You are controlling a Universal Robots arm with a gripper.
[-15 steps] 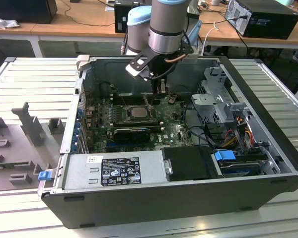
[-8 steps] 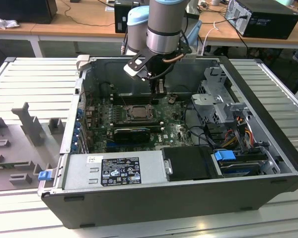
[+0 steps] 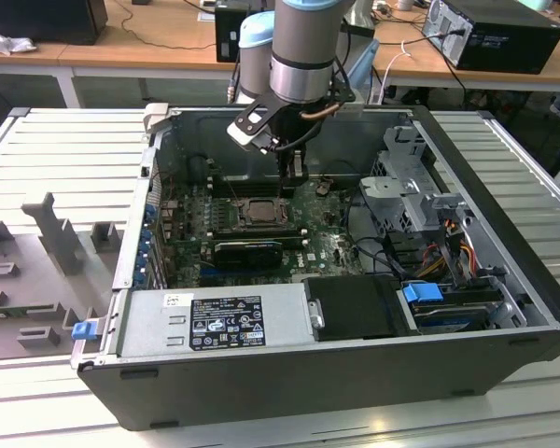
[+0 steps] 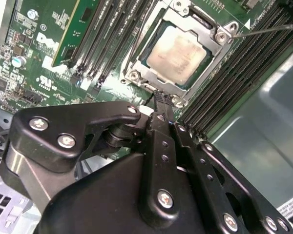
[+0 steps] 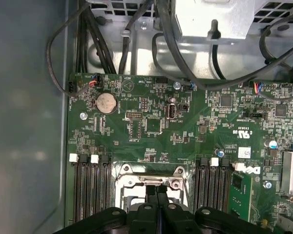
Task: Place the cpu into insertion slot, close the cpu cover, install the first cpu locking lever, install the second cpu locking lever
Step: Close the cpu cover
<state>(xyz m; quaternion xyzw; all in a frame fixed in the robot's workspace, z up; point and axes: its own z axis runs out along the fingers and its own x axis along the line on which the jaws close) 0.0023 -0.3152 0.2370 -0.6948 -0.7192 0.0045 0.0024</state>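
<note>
Hand (image 4: pixel 159 96), pressed together, hovers at one cpu cover (image 4: pixel 145 78) framing one cpu (image 4: pixel 178 52).

Room light was bright and pretty even. The cpu (image 4: pixel 178 53) caught some soft glare, and the case wall (image 5: pixel 24 122) looked dim and shadowy.

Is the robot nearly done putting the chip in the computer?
About halfway, it looks. The cpu sits in the insertion slot, and the cpu cover lies shut around it. The gripper, jaws shut, is at the socket's edge. One thin locking lever sticks out beside the socket, so locking looks left to do.
</note>
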